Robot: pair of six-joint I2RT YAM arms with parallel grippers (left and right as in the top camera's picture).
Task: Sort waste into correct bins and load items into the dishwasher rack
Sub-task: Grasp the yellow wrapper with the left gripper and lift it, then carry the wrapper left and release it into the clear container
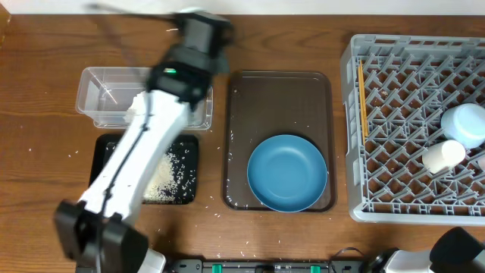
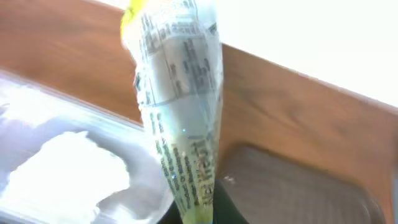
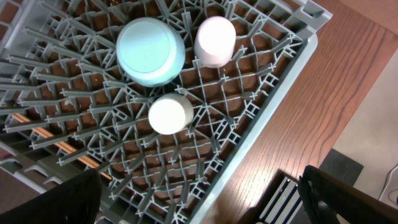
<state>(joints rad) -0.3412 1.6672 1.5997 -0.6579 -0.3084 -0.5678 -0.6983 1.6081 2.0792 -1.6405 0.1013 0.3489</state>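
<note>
- Left wrist view shows me the snack wrapper (image 2: 180, 106) standing up in front of the lens. Its lower end is pinched in the left gripper (image 1: 203, 29), whose fingers are almost out of frame.
- The clear tub (image 1: 95, 106) lies below and to one side, with the tissue (image 2: 68, 171) inside it. The rice (image 1: 170, 178) sits in the black tray (image 1: 106, 148), and I am tossing the wrapper past the tub, off the table's back edge.
- To do this well, I would swing the wrapper well out towards the back edge. I would then let go in mid-swing, since a light wrapper may drift or cling.
- The left arm reaches diagonally across the black tray, with its wrist above the tub's end nearest the brown tray.
- The right gripper (image 3: 199, 202) hangs over the dishwasher rack (image 3: 273, 99), fingers spread and holding nothing.
</note>
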